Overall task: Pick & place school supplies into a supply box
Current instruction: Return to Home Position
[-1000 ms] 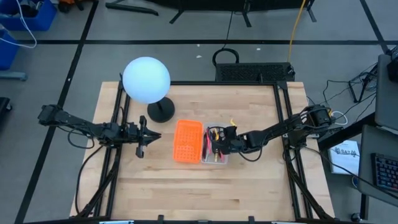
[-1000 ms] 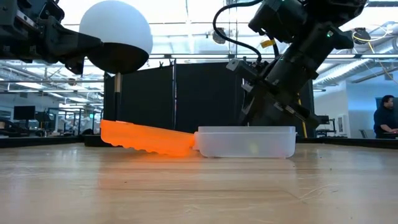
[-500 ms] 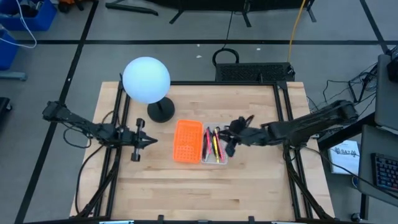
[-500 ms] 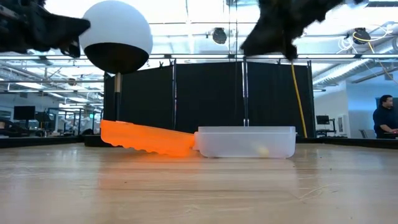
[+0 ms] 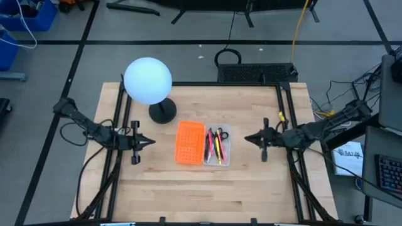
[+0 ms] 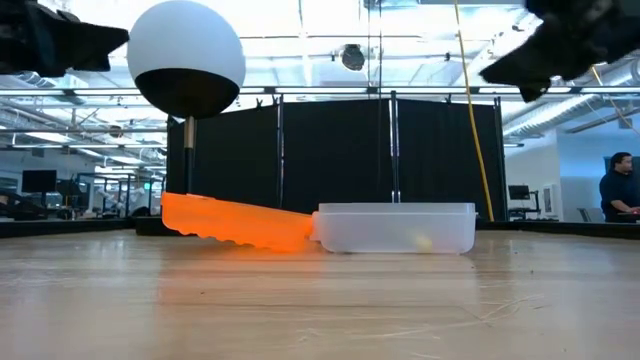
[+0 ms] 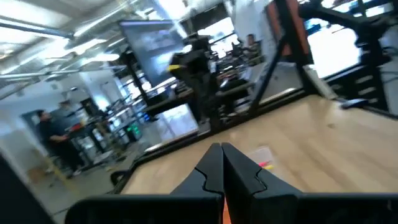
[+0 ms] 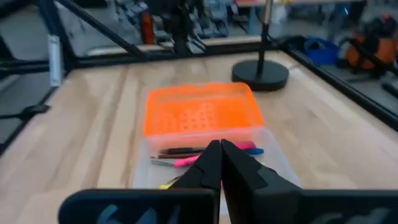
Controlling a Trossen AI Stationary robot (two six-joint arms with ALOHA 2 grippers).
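Observation:
The clear supply box (image 5: 218, 145) lies at the table's middle, joined to its orange gridded lid (image 5: 190, 142), which lies open on its left. Pink, yellow and dark pens and black-handled scissors (image 5: 217, 143) lie inside the box; the right wrist view shows pens (image 8: 186, 155) in it too. My left gripper (image 5: 151, 142) is shut and empty, left of the lid. My right gripper (image 5: 246, 139) is shut and empty, right of the box. Both hang above the table.
A white globe lamp (image 5: 147, 80) stands on a black round base (image 5: 162, 112) at the far left of the table. Black frame rails (image 5: 123, 119) run along the table's left and right sides. Bare wood (image 5: 207, 194) lies near the front edge.
My right gripper has risen out of the box, drawn back toward the table's right edge and shut, leaving the supplies in the box. My left gripper has shut and drawn slightly back toward the left edge.

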